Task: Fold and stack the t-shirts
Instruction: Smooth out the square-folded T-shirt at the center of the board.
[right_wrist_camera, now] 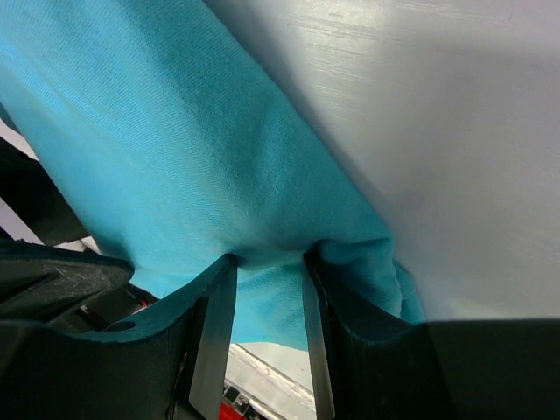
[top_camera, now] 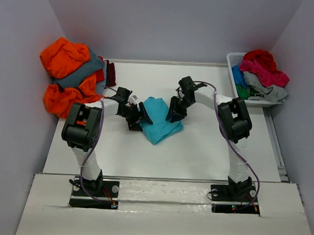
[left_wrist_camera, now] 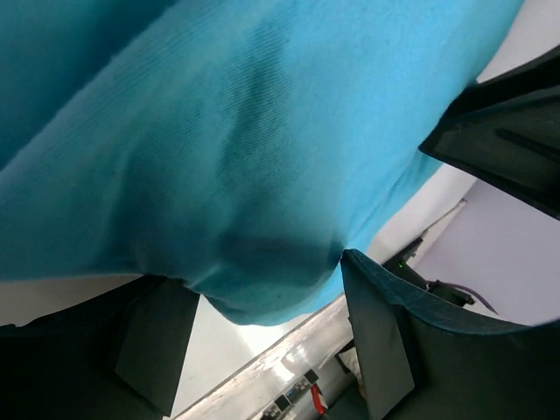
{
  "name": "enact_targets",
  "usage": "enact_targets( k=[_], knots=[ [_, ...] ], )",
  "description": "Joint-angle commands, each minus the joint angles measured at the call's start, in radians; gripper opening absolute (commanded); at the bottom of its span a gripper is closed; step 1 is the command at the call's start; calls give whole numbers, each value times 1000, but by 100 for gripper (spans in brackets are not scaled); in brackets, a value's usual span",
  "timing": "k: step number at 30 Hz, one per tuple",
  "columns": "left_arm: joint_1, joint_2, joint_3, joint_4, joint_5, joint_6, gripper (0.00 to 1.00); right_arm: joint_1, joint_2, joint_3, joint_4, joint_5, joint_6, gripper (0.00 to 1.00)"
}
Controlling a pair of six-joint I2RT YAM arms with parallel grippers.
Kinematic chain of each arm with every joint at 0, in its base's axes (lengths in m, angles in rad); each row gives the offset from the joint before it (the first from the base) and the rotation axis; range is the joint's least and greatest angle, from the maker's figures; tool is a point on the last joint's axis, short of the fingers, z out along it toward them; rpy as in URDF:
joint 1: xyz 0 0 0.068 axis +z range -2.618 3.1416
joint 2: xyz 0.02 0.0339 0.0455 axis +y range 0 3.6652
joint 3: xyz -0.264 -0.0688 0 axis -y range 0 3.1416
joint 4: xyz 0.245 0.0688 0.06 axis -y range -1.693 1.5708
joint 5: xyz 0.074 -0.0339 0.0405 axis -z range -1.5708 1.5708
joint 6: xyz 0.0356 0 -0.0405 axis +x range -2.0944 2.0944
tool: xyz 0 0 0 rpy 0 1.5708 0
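Turquoise t-shirt (top_camera: 158, 120) lies mid-table (top_camera: 207, 151), its long way running from the near side to the far side, with the left claw (top_camera: 141, 117) spread wide around its left edge and the right claw (top_camera: 173, 115) pinching its right edge.

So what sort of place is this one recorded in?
Probably a lab test cell, not a home: plain walls box in a white table, two robot arms are bolted at its near edge, and a t-shirt heap and a filled white basket sit at the far corners, a turquoise t-shirt mid-table.
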Motion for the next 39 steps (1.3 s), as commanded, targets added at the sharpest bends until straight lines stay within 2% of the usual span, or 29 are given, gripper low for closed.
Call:
enact_targets(
  k=[1, 4, 7, 9, 17, 21, 33, 39],
  knots=[
    [-7, 26, -48, 54, 43, -5, 78, 3, 36, -10, -18, 45, -16, 42],
    [2, 8, -8, -1, 30, 21, 78, 3, 29, -21, -11, 53, -16, 42],
    [11, 8, 102, -142, -134, 87, 78, 3, 57, 8, -40, 93, -33, 42],
    [11, 23, 156, -197, -129, 107, 78, 3, 78, 38, -52, 102, -38, 42],
    [20, 23, 167, -227, -133, 128, 78, 3, 213, 306, -149, 104, -34, 43],
    [42, 46, 176, -208, -130, 122, 78, 3, 240, 364, -176, 97, -33, 43],
    [80, 152, 395, -257, -129, 118, 78, -6, 154, 207, -121, 78, -30, 43],
    [100, 177, 424, -256, -121, 119, 78, -6, 96, 93, -78, 39, -16, 43]
  ],
)
